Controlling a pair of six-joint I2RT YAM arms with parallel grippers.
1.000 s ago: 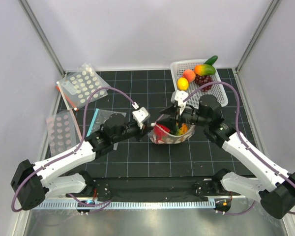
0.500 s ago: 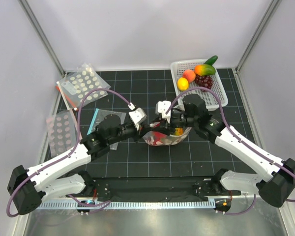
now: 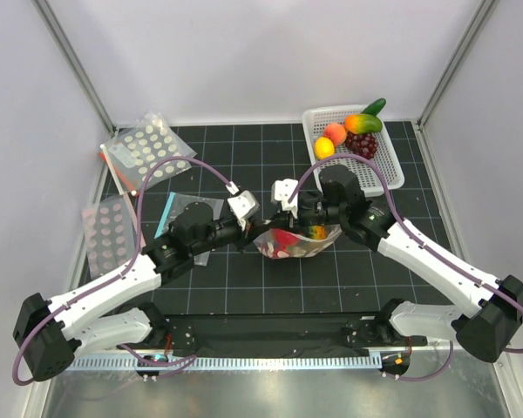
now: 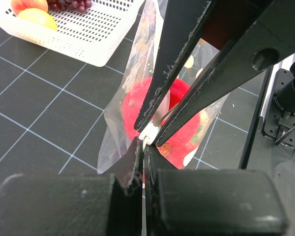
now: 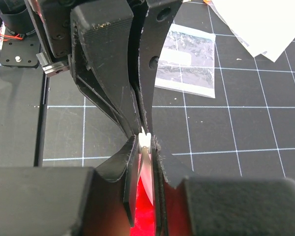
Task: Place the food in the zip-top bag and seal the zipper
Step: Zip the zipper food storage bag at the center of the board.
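Both claws are clamped on one short stretch of the zipper (image 4: 148, 135), tip to tip. The left gripper (image 4: 143, 162) has its jaws closed flat on the film just below the white strip. The right gripper (image 4: 152, 132) comes in from the opposite side and pinches the strip itself, with a small gap still showing between its pads.

The bag (image 3: 298, 244) sits mid-mat between the two wrists, its mouth edge drawn up into that pinch. The food (image 3: 283, 246) is inside it. A round red fruit (image 4: 132, 105) presses against the clear wall, and something orange-yellow shows toward the right end. How much of the strip is already mated I cannot tell; the fingers cover it.

Risks, as I judge them:
- The fingertips are almost touching, so any sideways run along the seal could knock one claw into the other.
- If the pads slide without enough squeeze, the strip may stay open in places.
- Too hard a pull could drag the light bag or tip the fruit against the mouth.

Farther out stand the basket (image 3: 392, 170) at the back right and spare bags (image 3: 148, 150) at the left.
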